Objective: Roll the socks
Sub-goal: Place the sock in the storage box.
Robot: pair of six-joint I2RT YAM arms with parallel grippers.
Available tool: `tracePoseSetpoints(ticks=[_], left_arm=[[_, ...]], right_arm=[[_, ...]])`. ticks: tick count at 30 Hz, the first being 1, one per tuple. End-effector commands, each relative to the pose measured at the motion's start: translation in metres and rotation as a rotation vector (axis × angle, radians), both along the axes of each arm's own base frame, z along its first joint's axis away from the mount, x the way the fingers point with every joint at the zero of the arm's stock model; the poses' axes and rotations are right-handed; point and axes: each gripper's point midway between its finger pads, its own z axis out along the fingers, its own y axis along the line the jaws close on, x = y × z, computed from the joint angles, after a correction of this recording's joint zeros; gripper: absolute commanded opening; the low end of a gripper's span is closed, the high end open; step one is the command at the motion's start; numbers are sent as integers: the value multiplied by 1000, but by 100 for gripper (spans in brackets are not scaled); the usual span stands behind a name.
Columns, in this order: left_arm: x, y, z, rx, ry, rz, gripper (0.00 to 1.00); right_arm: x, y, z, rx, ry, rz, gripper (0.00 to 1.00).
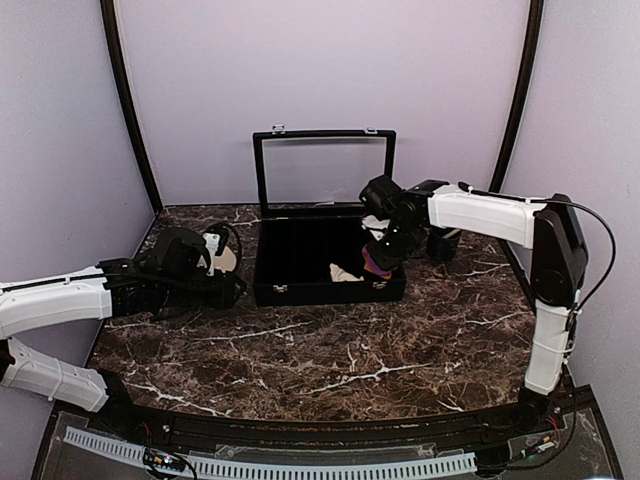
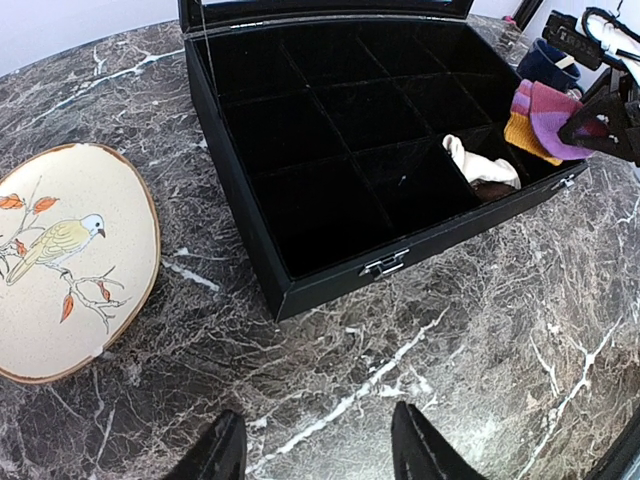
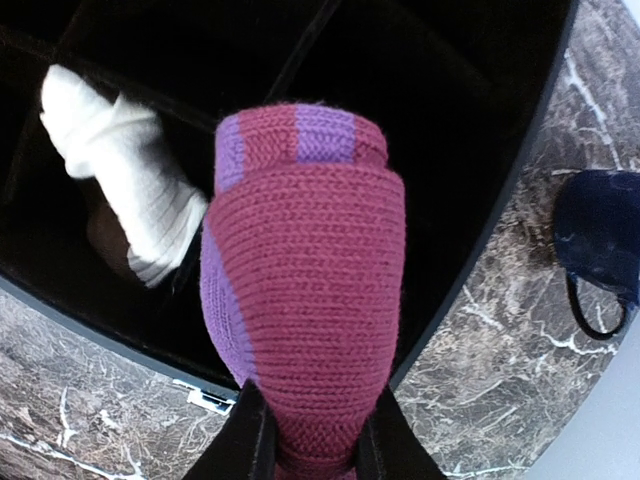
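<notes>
While cream sock (image 3: 125, 190) sits in box (image 1: 320, 292), right end effector (image 3: 310, 445) pinches maroon sock (image 3: 305, 290) above it, unplaced; left end effector (image 2: 315, 450) half open, empty.

Left arm extended low, left end effector (image 2: 320, 455) half open; right arm bent at elbow, right end effector (image 3: 312, 448) pinching the maroon-purple sock (image 3: 305, 280).
</notes>
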Motion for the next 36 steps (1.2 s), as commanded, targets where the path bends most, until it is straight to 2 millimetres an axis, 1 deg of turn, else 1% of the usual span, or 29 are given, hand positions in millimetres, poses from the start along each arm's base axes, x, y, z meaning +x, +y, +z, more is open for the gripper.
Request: tracePoseSetpoints(ticks=[1, 8, 18, 24, 29, 36], left_arm=[[5, -2, 4, 1, -16, -7, 52], [7, -4, 3, 12, -20, -20, 52], [12, -6, 2, 8, -18, -24, 52], [15, -7, 0, 5, -10, -21, 52], [18, -7, 0, -1, -10, -16, 52], [20, -9, -3, -11, -1, -15, 52]], right_arm=[[-7, -6, -20, -4, 77, -5, 0], [-10, -10, -35, -19, 136, -3, 0], [-2, -12, -57, -14, 221, -5, 0], [4, -6, -66, 3, 261, 8, 0], [1, -9, -80, -3, 318, 12, 0], [-10, -21, -96, -30, 405, 24, 0]])
